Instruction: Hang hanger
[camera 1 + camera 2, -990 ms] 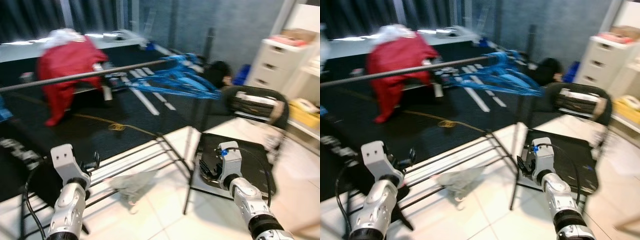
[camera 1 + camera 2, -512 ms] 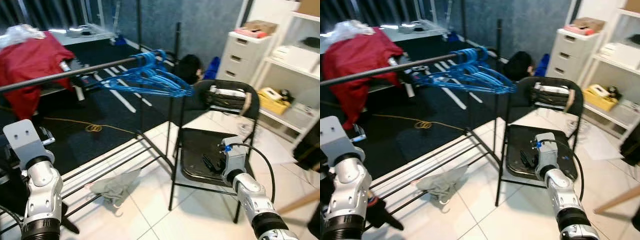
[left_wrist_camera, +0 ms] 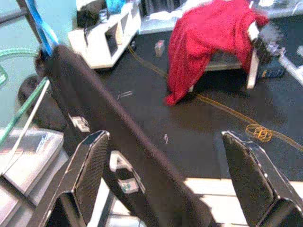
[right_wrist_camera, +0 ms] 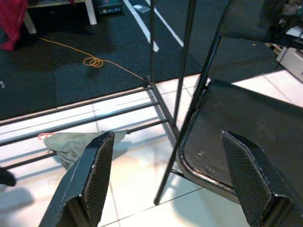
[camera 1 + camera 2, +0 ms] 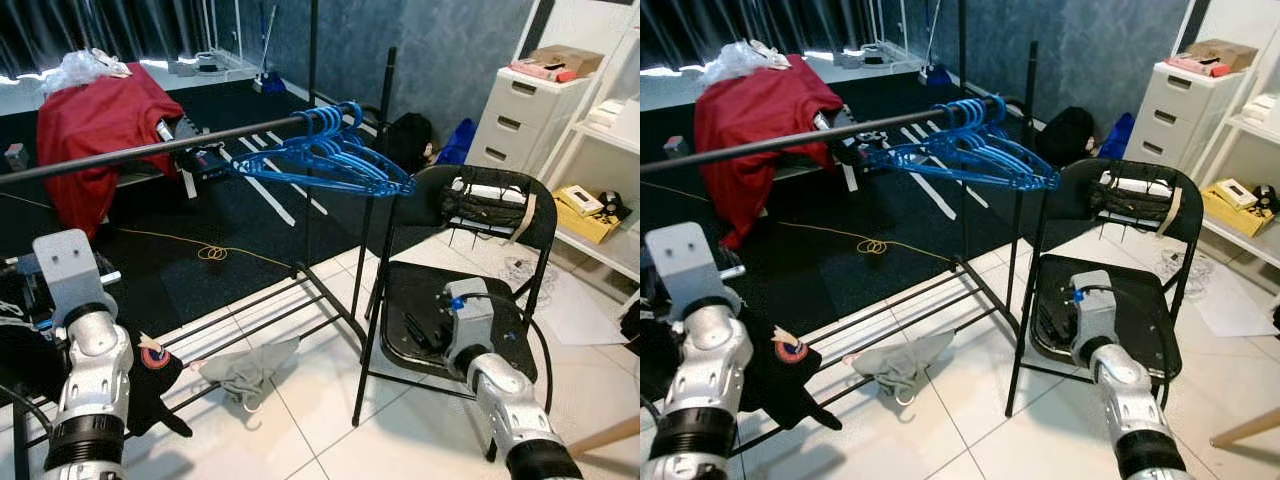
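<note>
Several blue hangers (image 5: 335, 160) hang bunched at the right end of a black rail (image 5: 150, 150) of a garment rack. My left gripper (image 3: 163, 142) is open and holds nothing; a black garment (image 3: 109, 137) hangs close in front of it at the left end of the rack. My right gripper (image 5: 420, 330) is open and empty, low beside the seat of a black folding chair (image 5: 400, 285). In the right wrist view the fingers (image 4: 94, 170) frame the chair leg and white floor tiles. Both grippers sit well below the rail.
A grey cloth (image 5: 250, 368) lies over one of the rack's lower bars (image 5: 250, 320). A red cloth (image 5: 95, 125) drapes over furniture behind. White drawers (image 5: 520, 115) and shelves stand at the right. The black garment carries a round patch (image 5: 152, 356). A yellow cord (image 5: 212, 253) lies on the dark carpet.
The camera has swung and steadied, so the rack and chair shifted in view and the blur is gone. The black garment at lower left is still in view. Both grippers stay open and empty.
</note>
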`<state>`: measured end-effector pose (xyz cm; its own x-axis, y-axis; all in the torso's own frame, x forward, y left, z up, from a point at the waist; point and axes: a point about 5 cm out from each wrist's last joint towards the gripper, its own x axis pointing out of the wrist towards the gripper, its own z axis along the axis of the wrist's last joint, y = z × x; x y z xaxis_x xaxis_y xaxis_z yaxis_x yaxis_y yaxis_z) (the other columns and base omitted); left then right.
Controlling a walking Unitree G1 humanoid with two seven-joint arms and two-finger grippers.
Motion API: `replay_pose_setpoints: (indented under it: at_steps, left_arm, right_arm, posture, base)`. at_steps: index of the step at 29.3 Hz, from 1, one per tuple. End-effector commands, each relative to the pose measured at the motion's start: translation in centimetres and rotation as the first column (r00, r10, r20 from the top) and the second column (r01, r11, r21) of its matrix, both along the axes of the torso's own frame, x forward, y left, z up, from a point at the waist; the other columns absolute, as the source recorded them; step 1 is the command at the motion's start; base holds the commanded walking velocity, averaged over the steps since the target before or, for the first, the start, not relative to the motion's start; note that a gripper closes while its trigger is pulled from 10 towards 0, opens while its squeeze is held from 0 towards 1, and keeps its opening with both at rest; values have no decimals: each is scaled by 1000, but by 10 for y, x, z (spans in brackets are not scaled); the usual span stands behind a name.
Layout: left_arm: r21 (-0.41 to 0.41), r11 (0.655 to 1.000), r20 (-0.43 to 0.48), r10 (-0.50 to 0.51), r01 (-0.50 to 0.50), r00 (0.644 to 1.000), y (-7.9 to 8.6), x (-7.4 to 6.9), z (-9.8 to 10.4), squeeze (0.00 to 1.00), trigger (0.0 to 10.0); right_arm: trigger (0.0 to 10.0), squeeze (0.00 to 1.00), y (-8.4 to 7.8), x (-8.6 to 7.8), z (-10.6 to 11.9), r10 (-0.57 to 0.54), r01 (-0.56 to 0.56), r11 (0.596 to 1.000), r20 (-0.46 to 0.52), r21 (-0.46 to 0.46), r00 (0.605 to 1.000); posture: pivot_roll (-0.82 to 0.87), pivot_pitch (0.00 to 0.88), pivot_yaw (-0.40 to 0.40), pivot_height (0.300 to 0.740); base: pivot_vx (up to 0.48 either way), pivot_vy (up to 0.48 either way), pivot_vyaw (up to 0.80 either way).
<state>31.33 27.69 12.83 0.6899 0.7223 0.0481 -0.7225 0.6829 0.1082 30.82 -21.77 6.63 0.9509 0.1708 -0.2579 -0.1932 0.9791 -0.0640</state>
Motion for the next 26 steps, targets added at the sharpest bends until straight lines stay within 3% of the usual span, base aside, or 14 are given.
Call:
replay_pose_setpoints:
  at_steps: [1,4,7,14,15,17,18,24,26]
  left_arm:
    - [6,1000,-34,22,-22,999,2,2,-2,0,10000]
    - [-2,999,-55,42,-43,998,4,3,-4,0,10000]
    - [-97,989,-116,98,-109,988,8,5,-15,0,10000]
    - [-114,986,-132,108,-123,985,13,3,-18,0,9608]
    - [-115,986,-135,106,-122,985,14,3,-19,0,4510]
    - [-115,986,-135,106,-122,985,14,3,-19,0,4510]
    - [-119,984,-143,113,-130,983,19,1,-22,0,0]
    - [-123,971,-183,182,-206,966,39,-11,-29,0,0]
    - [-123,971,-183,182,-206,966,39,-11,-29,0,0]
  right_arm:
    - [10000,0,2,-1,1,6,-6,1000,-1,21,1000]
    - [10000,0,3,-2,2,12,-12,1000,4,27,1000]
    - [10000,0,2,-5,5,12,-12,999,10,42,1000]
    - [10000,0,0,-8,7,7,-8,999,11,47,1000]
    - [10000,0,0,-9,7,7,-7,999,10,48,1000]
    - [10000,0,0,-9,7,7,-7,999,10,48,1000]
    - [10000,0,0,-10,8,5,-6,999,11,50,1000]
    - [10000,0,0,-11,10,6,-7,998,8,55,1000]
    - [10000,0,0,-11,10,6,-7,998,8,55,1000]
  posture:
    - [-104,21,-9,740]
    - [-108,34,-2,740]
    - [-113,50,7,740]
    - [-115,52,10,740]
    - [-116,52,10,740]
    - [-116,52,10,740]
    - [-116,52,10,740]
    - [-119,44,9,740]
    - [-119,44,9,740]
  base:
    - [0,0,0]
    - [0,0,0]
    - [0,0,0]
    - [0,0,0]
    - [0,0,0]
    - [0,0,0]
    - [0,0,0]
    - [0,0,0]
    - [0,0,0]
